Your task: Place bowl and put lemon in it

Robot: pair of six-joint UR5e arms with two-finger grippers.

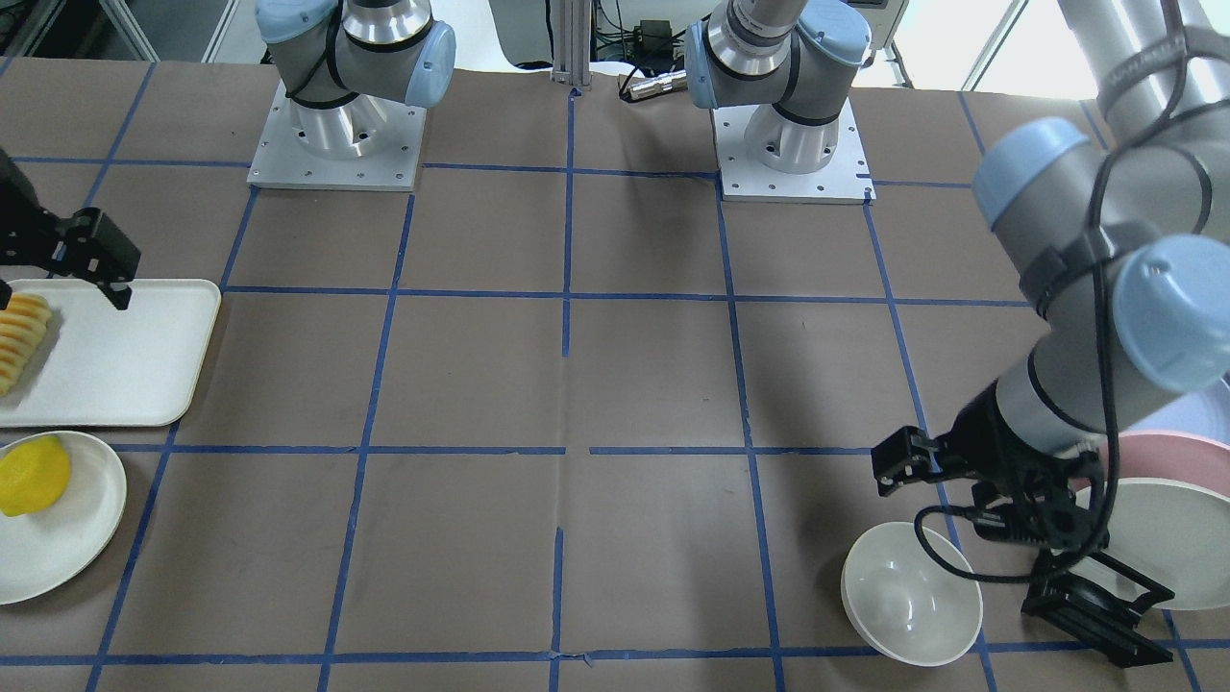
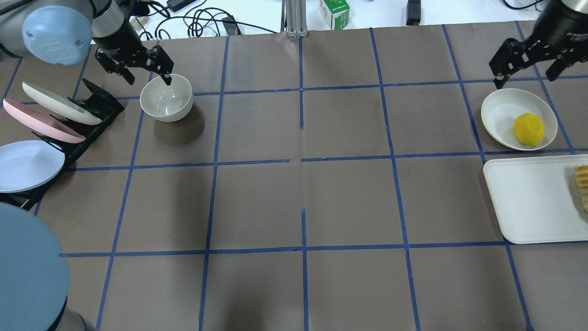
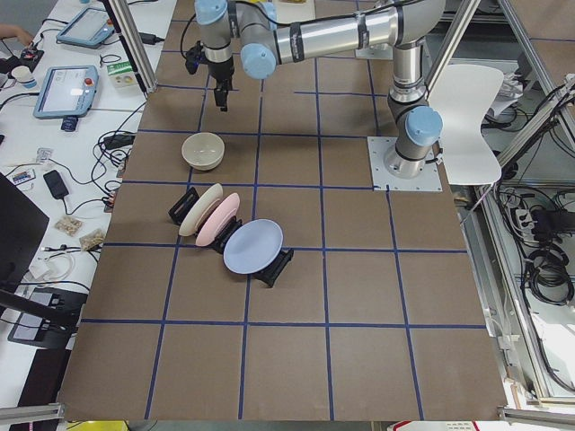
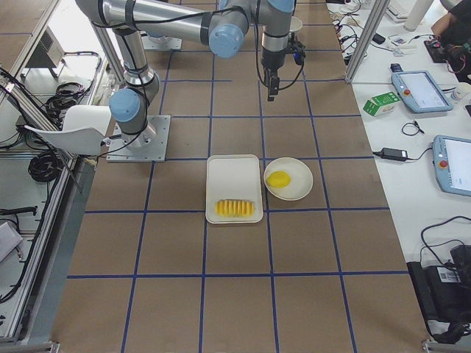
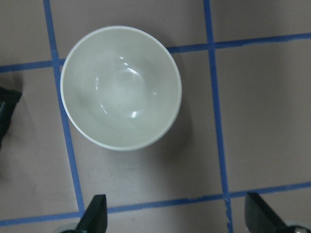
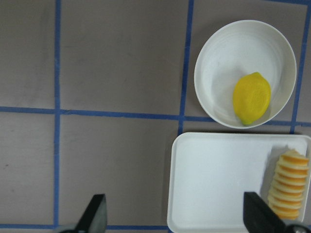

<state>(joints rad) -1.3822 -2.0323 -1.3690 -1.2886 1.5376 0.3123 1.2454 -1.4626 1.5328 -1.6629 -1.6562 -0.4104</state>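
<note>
The off-white bowl [image 2: 166,97] stands upright and empty on the table at the far left, also in the front view [image 1: 911,593] and the left wrist view [image 5: 121,87]. My left gripper [image 2: 149,79] is open and empty, above the bowl's far rim; in the wrist view [image 5: 177,216] the bowl lies just beyond the fingertips. The yellow lemon [image 2: 528,129] lies on a flat white plate [image 2: 500,108] at the far right, also in the right wrist view [image 6: 251,98]. My right gripper [image 2: 526,76] is open and empty, high beyond that plate.
A black rack [image 2: 98,108] with white, pink and pale blue plates stands left of the bowl. A white tray [image 2: 528,207] with sliced orange-yellow food [image 2: 582,186] sits near the lemon's plate. Blue tape lines grid the brown table.
</note>
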